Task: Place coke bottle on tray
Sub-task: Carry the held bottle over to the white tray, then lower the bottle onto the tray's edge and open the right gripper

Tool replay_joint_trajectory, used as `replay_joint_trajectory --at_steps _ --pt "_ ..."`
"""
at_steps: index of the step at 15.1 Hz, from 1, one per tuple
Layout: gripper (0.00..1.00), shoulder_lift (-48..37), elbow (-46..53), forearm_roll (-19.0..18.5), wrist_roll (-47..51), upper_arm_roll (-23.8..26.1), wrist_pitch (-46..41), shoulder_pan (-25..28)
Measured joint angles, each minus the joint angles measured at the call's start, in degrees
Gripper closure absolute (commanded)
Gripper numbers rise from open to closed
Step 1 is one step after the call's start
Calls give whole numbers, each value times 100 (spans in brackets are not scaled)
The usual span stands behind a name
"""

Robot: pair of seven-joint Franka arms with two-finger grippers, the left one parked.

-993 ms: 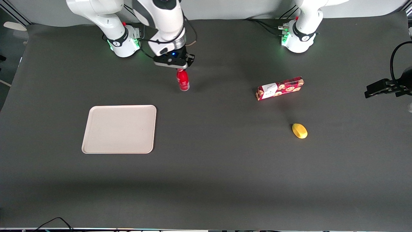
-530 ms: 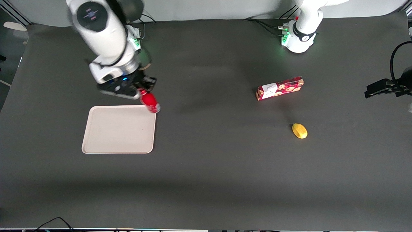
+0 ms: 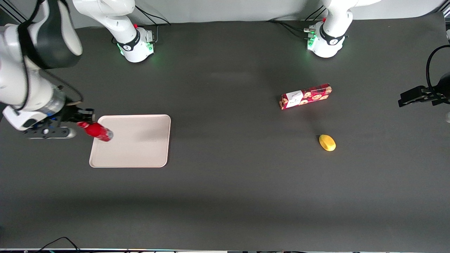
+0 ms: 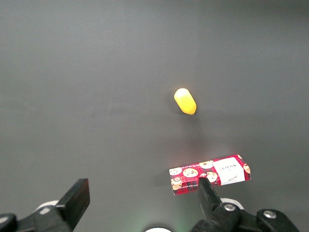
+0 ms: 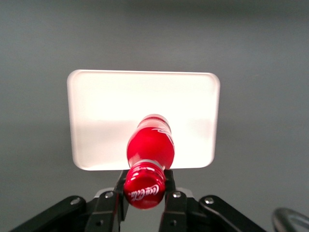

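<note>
We've got the gripper [image 3: 81,123] pinching the coke bottle [image 3: 98,131] by its neck (cap end toward the wrist), holding it upright in the air over the tray [image 3: 140,151] edge at the working arm's end of the table.

One coke bottle [image 3: 97,130], one tray [image 3: 137,147], one cookie box [image 3: 305,96], one yellow lemon-like object [image 3: 327,142], all counted on one desk [image 3: 228,182]. One gripper [image 3: 80,123] at the tray's edge, two fingers [image 5: 169,195] clamped on the bottle.
</note>
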Motion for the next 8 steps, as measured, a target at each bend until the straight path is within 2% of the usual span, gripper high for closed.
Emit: replay_joint_trajectory --at_steps 2,4,8 --pt "100 35 -8 -6 -641 -326 5 -101" --pt "100 63 -168 -6 -930 -387 273 -268" --pt "100 133 -1009 -6 -1149 -442 1478 -374"
